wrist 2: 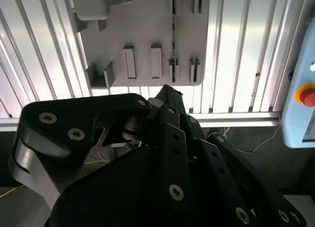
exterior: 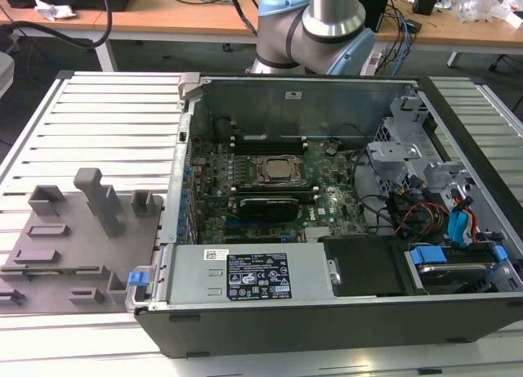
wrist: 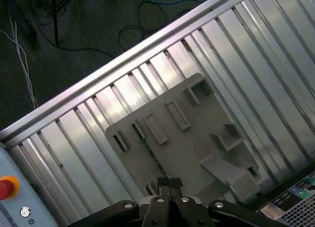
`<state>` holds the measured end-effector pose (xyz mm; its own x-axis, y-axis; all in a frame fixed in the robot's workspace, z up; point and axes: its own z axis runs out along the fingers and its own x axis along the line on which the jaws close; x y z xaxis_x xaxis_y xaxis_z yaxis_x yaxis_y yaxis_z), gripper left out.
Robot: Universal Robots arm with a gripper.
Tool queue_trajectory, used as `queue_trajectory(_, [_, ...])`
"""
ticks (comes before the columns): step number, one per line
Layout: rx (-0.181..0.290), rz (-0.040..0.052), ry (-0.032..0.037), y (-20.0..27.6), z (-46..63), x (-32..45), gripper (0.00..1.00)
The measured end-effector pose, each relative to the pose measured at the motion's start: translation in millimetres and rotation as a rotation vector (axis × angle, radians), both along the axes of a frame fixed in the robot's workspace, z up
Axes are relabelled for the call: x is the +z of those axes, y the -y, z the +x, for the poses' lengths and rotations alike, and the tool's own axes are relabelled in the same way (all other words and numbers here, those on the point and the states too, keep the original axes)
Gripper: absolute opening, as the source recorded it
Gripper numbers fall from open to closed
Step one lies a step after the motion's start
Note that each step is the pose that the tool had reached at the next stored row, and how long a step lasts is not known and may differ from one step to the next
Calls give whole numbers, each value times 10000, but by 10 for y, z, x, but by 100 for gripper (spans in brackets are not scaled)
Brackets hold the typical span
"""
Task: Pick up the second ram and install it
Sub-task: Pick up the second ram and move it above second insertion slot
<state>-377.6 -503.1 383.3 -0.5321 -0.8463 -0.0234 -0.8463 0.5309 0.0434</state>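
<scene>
You had one ram (wrist 2: 173, 25), a thin green stick on edge in the one grey tray (wrist: 206, 118); the gripper (wrist: 169, 183) was clenched, empty.

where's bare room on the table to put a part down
Widest free patch: the slats beyond the tray, bordered by the case wall at the exterior view's right. A narrower strip of slats runs along the case's near side. Crowded: the tray's blocks and the cables inside the case.
</scene>
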Motion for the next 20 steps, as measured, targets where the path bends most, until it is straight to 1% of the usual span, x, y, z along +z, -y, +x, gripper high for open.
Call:
queue_trajectory(2, [399, 0, 0, 0, 0, 0, 11])
queue_trajectory(4, [624, 0, 0, 0, 0, 0, 11])
queue_trajectory(8, [1655, -1, 0, 0, 0, 0, 11])
queue_trajectory(14, [2477, 1, 0, 0, 0, 0, 11])
queue_trajectory(19, [3061, 0, 0, 0, 0, 0, 11])
queue_trajectory(20, [3246, 0, 0, 0, 0, 0, 11])
